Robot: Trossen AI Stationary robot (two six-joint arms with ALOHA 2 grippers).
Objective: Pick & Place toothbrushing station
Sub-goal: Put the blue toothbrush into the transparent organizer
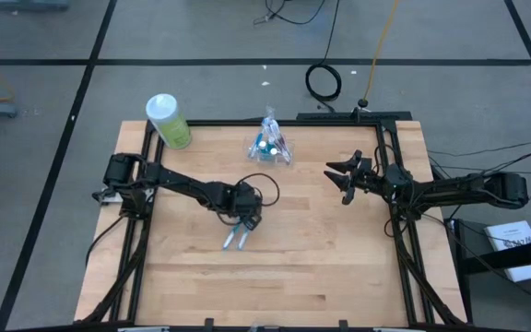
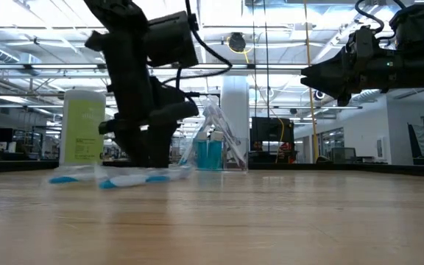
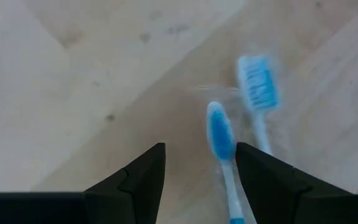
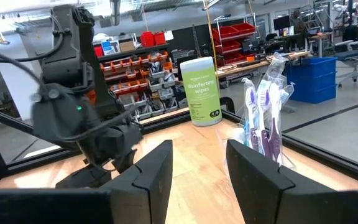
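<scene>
The left gripper (image 1: 244,224) hangs low over the wooden table (image 1: 339,267), nearer the front edge than the clear cup (image 1: 267,148) and to that cup's left in the overhead picture. Its two dark fingers (image 3: 135,177) stand apart; a toothbrush shows in the gap. Two blue-and-white toothbrushes (image 1: 236,240) lie flat on the table just under and beside that gripper. In the wrist picture one brush head (image 3: 220,132) lies just beside a finger (image 3: 272,180), and the second brush head (image 3: 259,82) lies close to the first, a little farther out.

The right gripper (image 1: 341,178) hovers well above the table, to the right of the cup and well apart from it, jaws parted and empty.

The cup stands upright near the table's back edge, holding several wrapped toothbrushes (image 4: 263,115) that lean out of it. A light-green bottle (image 1: 168,121) with a white cap stands left of the cup at the table's back left corner.
</scene>
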